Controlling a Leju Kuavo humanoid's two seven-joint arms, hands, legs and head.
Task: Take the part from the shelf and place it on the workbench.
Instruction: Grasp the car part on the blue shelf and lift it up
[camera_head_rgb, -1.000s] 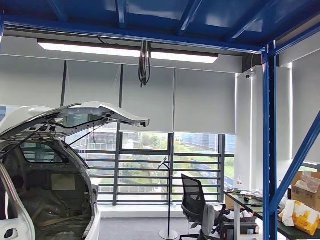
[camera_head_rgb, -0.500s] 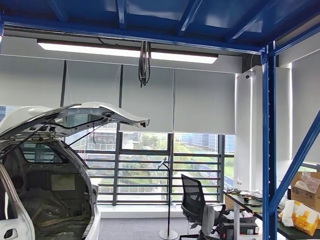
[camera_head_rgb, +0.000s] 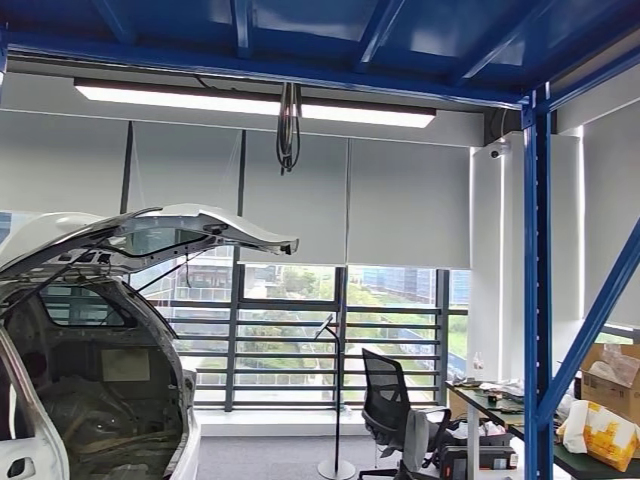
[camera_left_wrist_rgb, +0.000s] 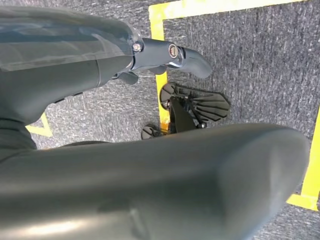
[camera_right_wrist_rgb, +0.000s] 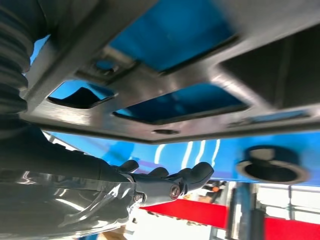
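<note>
The head view looks across a workshop bay under a blue steel frame (camera_head_rgb: 538, 300), with a white car body with its tailgate raised (camera_head_rgb: 151, 235) at the left, a black mesh office chair (camera_head_rgb: 389, 400) in the middle distance and a cluttered dark tabletop (camera_head_rgb: 490, 400) with cardboard boxes (camera_head_rgb: 615, 370) at the far right. The task's thing, a flat dark grey stamped-metal part with large cut-out openings (camera_right_wrist_rgb: 241, 75), is still at the shelf in the right wrist view, lying close beside the right robot hand (camera_right_wrist_rgb: 151, 182) with the blue shelf deck showing through its holes. That robot hand is open near the part, its fingers stretched out, and is not carrying it. The left robot hand (camera_left_wrist_rgb: 151, 55) hangs beside the body over grey carpet marked with yellow tape (camera_left_wrist_rgb: 264, 60), holding nothing, its fingers loosely extended. The part is still on the shelf and not yet taken; which surface is the workbench cannot be told for sure. The risk from here is that a broad, thin plate held from one side could tip or slide out of the robot hand while the robot walks. Its wide edge could also strike the blue frame or the chair on the way to the tabletop.
</note>
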